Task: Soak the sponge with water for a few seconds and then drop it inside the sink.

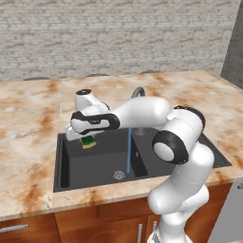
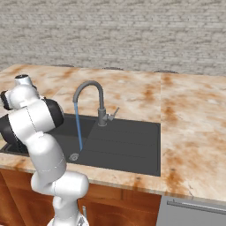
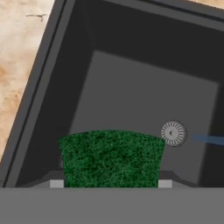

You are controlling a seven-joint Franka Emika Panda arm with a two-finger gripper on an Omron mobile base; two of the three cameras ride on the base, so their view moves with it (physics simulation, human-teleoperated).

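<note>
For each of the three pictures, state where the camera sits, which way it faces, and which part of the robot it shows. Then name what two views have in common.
Left base view: behind the arm to its left, looking forward and down at the sink; the arm reaches across, the gripper shut on the sponge.
Right base view: behind to its right, facing the faucet; the arm rises at lower left.
Hand view: on the hand, looking down into the basin past the sponge to the drain.
Shared: both base views show the water.

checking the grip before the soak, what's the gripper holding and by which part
The gripper is shut on the small green-and-yellow sponge, fingers pinching its two opposite ends, with the block hanging over the dark sink basin.
</note>
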